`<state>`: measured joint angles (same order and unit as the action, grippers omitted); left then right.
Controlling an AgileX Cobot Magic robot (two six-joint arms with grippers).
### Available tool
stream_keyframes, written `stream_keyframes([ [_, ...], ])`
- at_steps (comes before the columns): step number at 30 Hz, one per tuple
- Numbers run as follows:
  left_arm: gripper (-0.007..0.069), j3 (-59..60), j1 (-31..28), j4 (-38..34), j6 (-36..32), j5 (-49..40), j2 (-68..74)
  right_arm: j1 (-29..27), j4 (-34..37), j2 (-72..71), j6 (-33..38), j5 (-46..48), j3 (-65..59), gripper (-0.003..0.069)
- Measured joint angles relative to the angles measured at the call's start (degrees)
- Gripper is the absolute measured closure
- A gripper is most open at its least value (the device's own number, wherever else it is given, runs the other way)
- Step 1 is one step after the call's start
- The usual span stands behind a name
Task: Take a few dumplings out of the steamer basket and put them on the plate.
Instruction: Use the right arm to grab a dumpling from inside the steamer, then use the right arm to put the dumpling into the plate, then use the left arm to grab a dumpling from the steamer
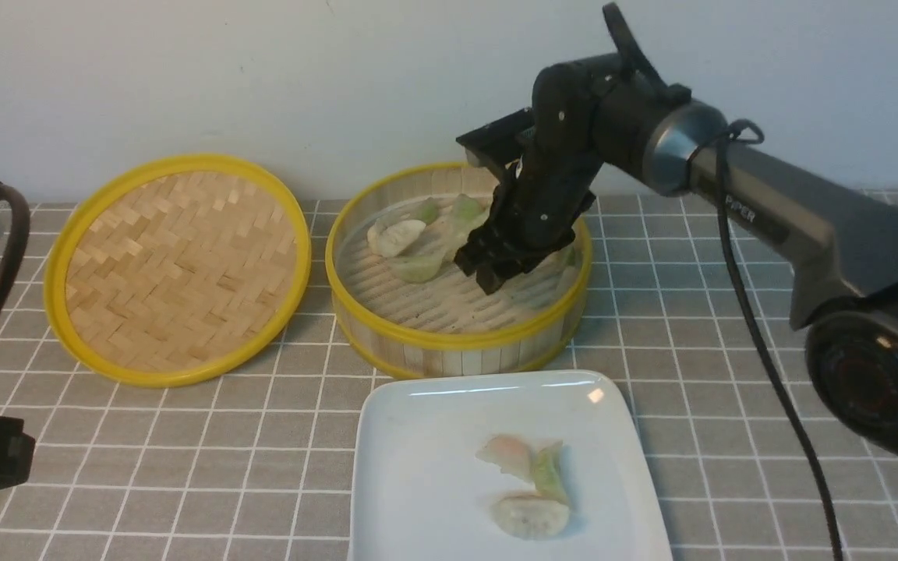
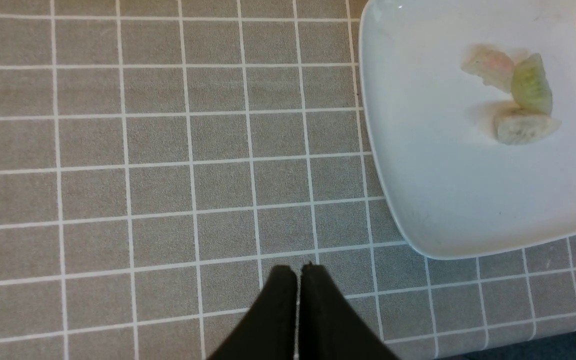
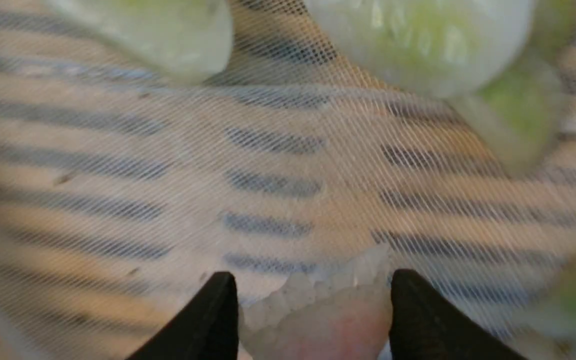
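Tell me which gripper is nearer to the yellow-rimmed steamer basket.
The right one. The right gripper is inside the steamer basket, around a pinkish dumpling; the left gripper is shut over the tablecloth, away to the basket's left.

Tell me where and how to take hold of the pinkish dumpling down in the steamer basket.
Best gripped across its plump pink body, from above: the pinkish dumpling lies between the fingertips of the right gripper, its sides facing them. The steamer basket has an upright wall, so a sideways approach would probably be blocked.
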<state>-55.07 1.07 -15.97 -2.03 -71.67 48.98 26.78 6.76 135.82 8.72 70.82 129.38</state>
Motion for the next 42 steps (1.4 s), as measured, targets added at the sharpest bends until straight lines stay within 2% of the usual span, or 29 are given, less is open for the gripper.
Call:
stream_keyframes([
  [6,0.0629,0.0,0.0,-2.2,0.0,0.1,2.4,0.1,4.3,-13.9,-0.8,0.1,-6.2,0.0304],
  [12,0.0629,0.0,0.0,-5.2,-1.7,0.2,2.6,3.5,9.8,-29.5,-0.3,0.3,-30.1,0.0304],
  [16,0.0629,0.0,0.0,-5.3,-2.2,0.6,2.6,6.1,10.0,-31.5,1.0,0.3,-43.2,0.0304],
  [19,0.0629,0.0,0.0,-5.3,-2.4,2.4,2.6,6.3,7.9,-30.3,0.8,-2.0,-48.1,0.0304],
  [29,0.0629,0.0,0.0,-5.5,-2.5,7.0,3.1,4.2,4.9,-25.3,-2.8,-7.4,-49.3,0.0294],
  [31,0.0629,0.0,0.0,-5.8,-2.7,7.5,3.5,4.1,4.1,-25.0,-4.3,-8.2,-49.3,0.0236],
  [32,0.0629,0.0,0.0,-5.8,-2.7,7.5,3.7,4.1,3.9,-25.0,-4.6,-8.2,-49.3,0.0229],
  [34,0.0629,0.0,0.0,-6.4,-3.0,7.5,5.5,4.1,2.8,-25.0,-6.6,-7.9,-48.3,0.0144],
  [36,0.0629,-0.5,0.3,-6.6,-3.0,7.5,7.7,4.1,1.4,-25.0,-7.4,-6.4,-46.8,0.0090],
  [38,0.0629,-1.6,1.1,-6.6,-3.0,7.5,10.3,4.1,0.4,-25.3,-7.7,-4.8,-45.4,0.0067],
  [42,0.0629,-5.0,3.8,-6.4,-3.2,7.5,15.7,4.1,0.1,-27.9,-7.8,-2.3,-44.2,0.0078],
])
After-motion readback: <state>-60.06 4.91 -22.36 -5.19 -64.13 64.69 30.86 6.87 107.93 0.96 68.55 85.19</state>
